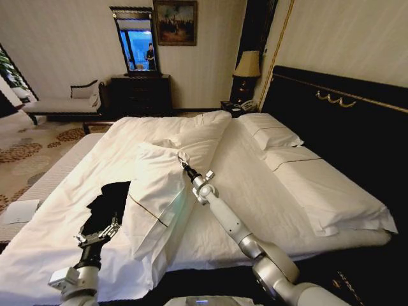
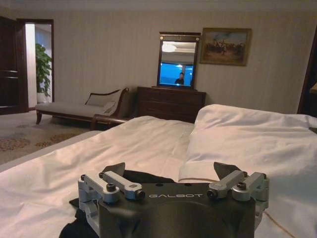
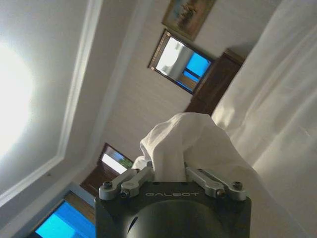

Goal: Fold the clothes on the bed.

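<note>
Bed (image 1: 306,191): large, white-sheeted, dark headboard at the robot's right, two flat pillows lying against that headboard.
Duvet (image 1: 159,191): white, folded back in a raised ridge down the middle of the bed, with a thin dark piping line along one edge.
T-shirt (image 1: 108,203): black, crumpled, on the sheet just left of the duvet ridge, partly tucked under the duvet's edge; lettering not legible.
Left gripper (image 1: 100,234): low over the near end of the T-shirt, jaws spread, nothing between them.
Left gripper, left wrist view (image 2: 173,184): both fingers apart above the dark housing, black fabric (image 2: 143,176) lying just beyond and below them, duvet ridge (image 2: 247,144) rising beside it.
Right gripper (image 1: 183,163): at the top of the duvet ridge, arm stretched up across the bed from the robot's near right.
Right gripper, right wrist view (image 3: 170,174): jaws pinching a bunched peak of white duvet cloth (image 3: 183,141), lifted clear of the bedding; the pinch itself plain here, too small to judge from the head view.
Beyond the bed's far side: pale chaise (image 1: 60,103), dark dresser (image 1: 140,92) with a mirror (image 1: 135,41) above, framed painting (image 1: 174,22), lamp (image 1: 247,64) near the headboard.
Floor left of the bed: patterned carpet (image 1: 25,153).
</note>
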Available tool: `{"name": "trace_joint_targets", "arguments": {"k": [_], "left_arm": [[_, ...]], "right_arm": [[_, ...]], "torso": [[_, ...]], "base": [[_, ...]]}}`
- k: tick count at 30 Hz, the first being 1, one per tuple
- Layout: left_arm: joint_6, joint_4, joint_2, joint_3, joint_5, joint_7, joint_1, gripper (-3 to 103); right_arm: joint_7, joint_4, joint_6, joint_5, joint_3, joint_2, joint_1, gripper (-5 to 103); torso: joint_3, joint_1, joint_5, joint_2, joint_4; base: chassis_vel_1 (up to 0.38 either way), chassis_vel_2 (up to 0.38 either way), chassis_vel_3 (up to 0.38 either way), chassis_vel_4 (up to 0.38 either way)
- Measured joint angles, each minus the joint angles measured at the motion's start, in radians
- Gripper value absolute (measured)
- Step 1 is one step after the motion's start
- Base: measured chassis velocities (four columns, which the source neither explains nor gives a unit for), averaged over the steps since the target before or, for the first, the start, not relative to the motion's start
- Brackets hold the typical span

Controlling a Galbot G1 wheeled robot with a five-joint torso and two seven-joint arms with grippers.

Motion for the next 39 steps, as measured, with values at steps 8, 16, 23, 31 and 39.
{"name": "trace_joint_targets", "arguments": {"k": [8,16,23,31,39], "left_arm": [[0.020,-0.002,0.009,0.010,-0.003,-0.005,-0.021,100],[0.022,-0.006,0.008,0.023,-0.013,-0.007,-0.029,100],[0.016,-0.026,0.007,0.035,-0.019,-0.007,-0.026,100],[0.001,-0.057,0.009,0.047,-0.028,-0.007,-0.012,100],[-0.004,-0.064,0.019,0.051,-0.044,-0.006,-0.014,100]], "right_arm": [[0.020,0.270,0.066,0.023,0.081,-0.081,-0.122,1],[0.185,0.633,0.104,-0.032,0.281,-0.152,-0.408,1],[0.239,0.870,0.131,-0.098,0.477,-0.172,-0.655,1],[0.454,1.162,0.169,-0.173,0.740,-0.158,-0.956,1],[0.780,1.335,0.177,-0.329,0.960,-0.115,-1.247,1]], "torso": [[0.000,0.000,0.0001,0.000,0.0002],[0.000,0.000,0.0003,0.000,-0.0007],[0.000,0.000,0.0003,0.000,-0.0002],[0.000,0.000,0.0001,0.000,-0.0003],[0.000,0.000,0.0001,0.000,-0.0006]], "base": [[0.000,0.000,0.000,0.000],[0.000,0.000,0.000,0.000],[0.000,0.000,0.000,0.000],[0.000,0.000,0.000,0.000],[0.000,0.000,0.000,0.000]]}}
